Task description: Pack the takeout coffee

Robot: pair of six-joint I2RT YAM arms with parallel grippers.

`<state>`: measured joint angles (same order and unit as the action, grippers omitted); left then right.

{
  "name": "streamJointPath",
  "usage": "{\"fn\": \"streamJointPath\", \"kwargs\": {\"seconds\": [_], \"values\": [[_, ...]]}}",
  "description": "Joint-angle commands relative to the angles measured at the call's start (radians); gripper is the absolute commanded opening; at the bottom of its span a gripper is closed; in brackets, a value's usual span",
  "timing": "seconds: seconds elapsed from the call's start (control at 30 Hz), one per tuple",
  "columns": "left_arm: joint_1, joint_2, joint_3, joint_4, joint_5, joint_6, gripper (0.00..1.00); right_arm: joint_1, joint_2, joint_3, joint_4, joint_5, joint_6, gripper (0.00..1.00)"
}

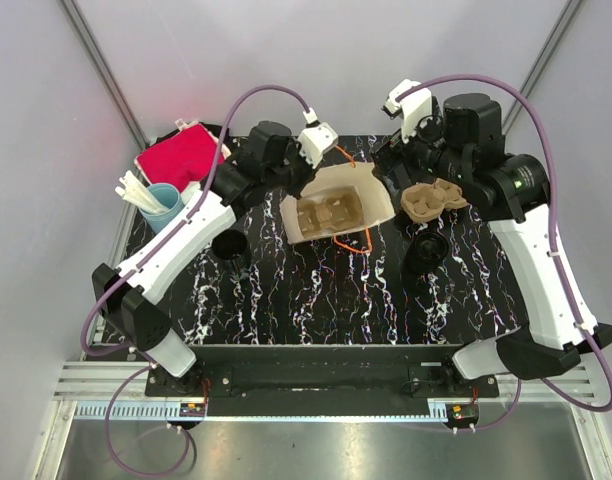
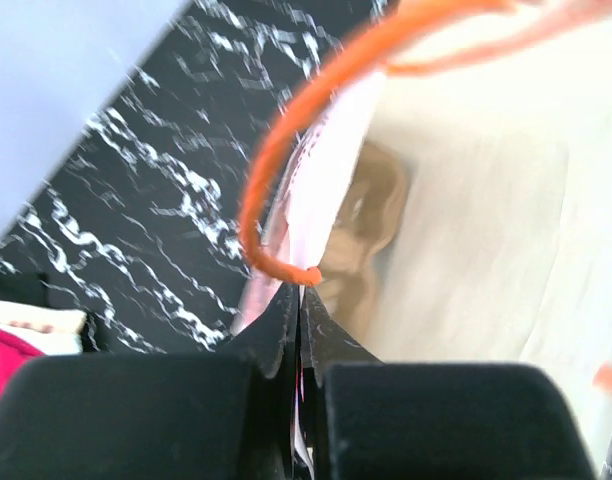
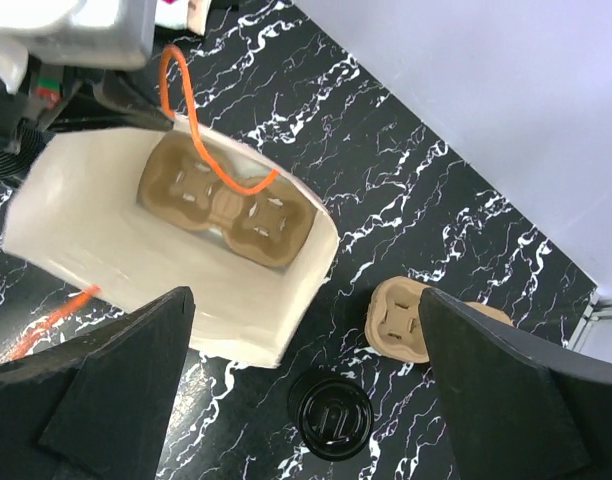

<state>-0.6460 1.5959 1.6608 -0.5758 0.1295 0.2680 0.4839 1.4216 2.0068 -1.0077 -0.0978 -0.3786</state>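
White bag (image 3: 106, 240) w/ cup tray (image 3: 268, 226) inside, left jaws clamped on rim, right jaws apart, lid (image 3: 331, 422) logo unreadable

Bright, even light; in the left wrist view the bag (image 2: 476, 230) is blurred and overexposed.

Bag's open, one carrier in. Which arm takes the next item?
Right. The left gripper is shut on the bag at its rim, holding it open. The right gripper is open and empty above the bag, with the black cup and spare carrier close by.
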Motion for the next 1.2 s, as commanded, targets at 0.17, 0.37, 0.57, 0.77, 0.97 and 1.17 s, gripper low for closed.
{"fn": "streamJointPath", "kwargs": {"seconds": [0.17,0.37,0.57,0.77,0.97,1.17], "values": [[-0.003,-0.088,-0.014,0.123,-0.008,-0.013,0.00,-0.002,-0.076,-0.036,0.078,0.000,0.017,1.00],[-0.086,-0.105,-0.240,0.159,-0.097,0.088,0.00,-0.002,-0.081,-0.063,0.089,0.007,0.010,1.00],[-0.083,-0.102,-0.084,0.180,-0.224,0.067,0.00,-0.002,-0.061,-0.033,0.090,0.012,0.021,1.00],[-0.083,-0.082,-0.010,0.183,-0.311,0.027,0.00,-0.001,-0.067,-0.036,0.089,0.015,0.026,1.00],[-0.089,-0.128,-0.159,0.234,-0.285,0.052,0.00,-0.001,-0.076,-0.051,0.093,0.018,0.021,1.00],[-0.133,-0.175,-0.392,0.295,-0.286,0.122,0.00,-0.002,-0.082,-0.065,0.093,0.012,0.021,1.00]]}}
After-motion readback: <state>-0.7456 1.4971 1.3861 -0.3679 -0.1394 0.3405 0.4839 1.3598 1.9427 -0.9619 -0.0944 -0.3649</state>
